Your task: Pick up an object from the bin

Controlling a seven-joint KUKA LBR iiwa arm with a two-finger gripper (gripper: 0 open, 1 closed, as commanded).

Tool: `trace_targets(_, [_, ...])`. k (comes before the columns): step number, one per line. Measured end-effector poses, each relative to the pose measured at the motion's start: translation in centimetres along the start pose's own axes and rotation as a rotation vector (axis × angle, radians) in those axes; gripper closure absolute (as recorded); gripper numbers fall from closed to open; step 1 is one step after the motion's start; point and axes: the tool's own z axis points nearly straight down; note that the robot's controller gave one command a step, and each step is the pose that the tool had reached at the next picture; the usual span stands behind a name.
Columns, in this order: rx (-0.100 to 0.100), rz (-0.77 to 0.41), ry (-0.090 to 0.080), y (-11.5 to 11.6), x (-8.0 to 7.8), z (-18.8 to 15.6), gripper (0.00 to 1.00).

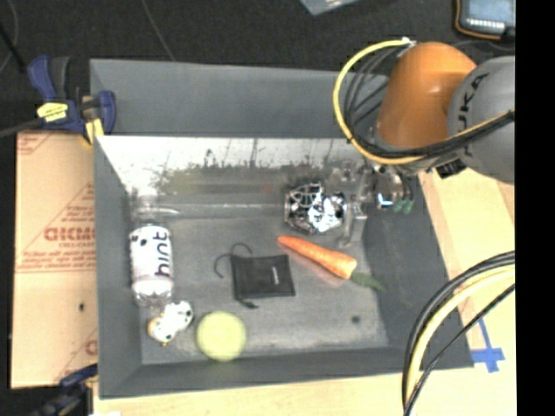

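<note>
two things crowd pincer at 2 o'clock of bin: black-white netted lump just beside at its 9, orange carrot close at its 6. pincer open or closed: cannot tell. risk: grab catches both, or tapered carrot slips out.

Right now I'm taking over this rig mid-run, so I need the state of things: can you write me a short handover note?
Claw: down in the back right of the bin, beside the black-and-white mesh ball and just behind the orange carrot. Whether it is open or shut cannot be told.
Other things: black pouch in the centre, bottle lying at the left, spotted toy and yellow-green ball at the front left.
Done: the arm is lowered into the bin.
Left: nothing looks lifted; grasp one thing and raise it out.
</note>
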Motion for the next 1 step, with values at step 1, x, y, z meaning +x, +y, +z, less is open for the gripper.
trace_targets(1, [0.001, -0.001, -0.008, 0.01, -0.16, -0.52, 0.0])
